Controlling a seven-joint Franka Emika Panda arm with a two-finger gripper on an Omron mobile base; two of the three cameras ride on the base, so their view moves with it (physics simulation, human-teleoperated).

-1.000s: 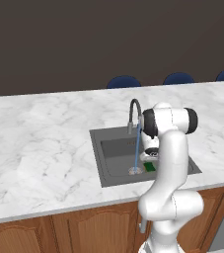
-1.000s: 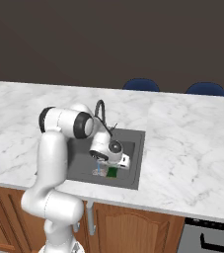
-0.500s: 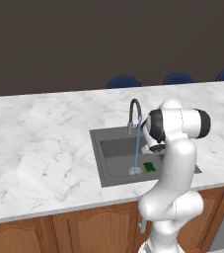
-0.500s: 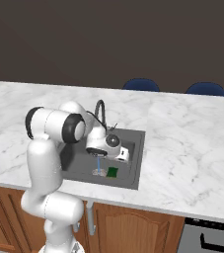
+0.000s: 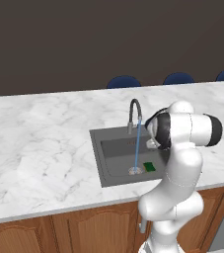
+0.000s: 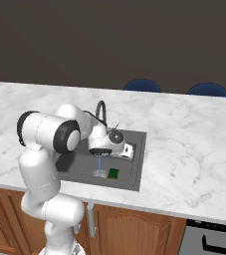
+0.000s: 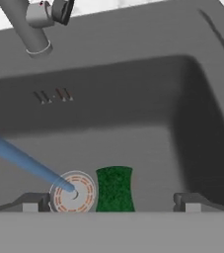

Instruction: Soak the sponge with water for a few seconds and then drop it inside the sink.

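The hand stands wide apart and holds nothing: its two dark fingertips rise at the bottom of the hand view with the basin floor and the sponge between them, untouched. In the right base view the hand hangs over the basin, above the sponge.

The sponge lies flat on the floor of the sink, green face up, just beside the drain at its 3 o'clock. Judging from that, the drop is done and the task looks all but finished. Whether the soaking was long enough cannot be read from these pictures.

The water falls as a thin light-blue stream from the gooseneck faucet straight onto the drain, landing next to the sponge and not on it. In the left base view the stream runs from the faucet spout down to the basin floor, with the sponge at about 3 o'clock of where it lands.

The sponge looks like a small flat block with slightly pinched long sides and a rough speckled green top; its yellow layer is not visible from here. The marble worktop surrounds the basin.
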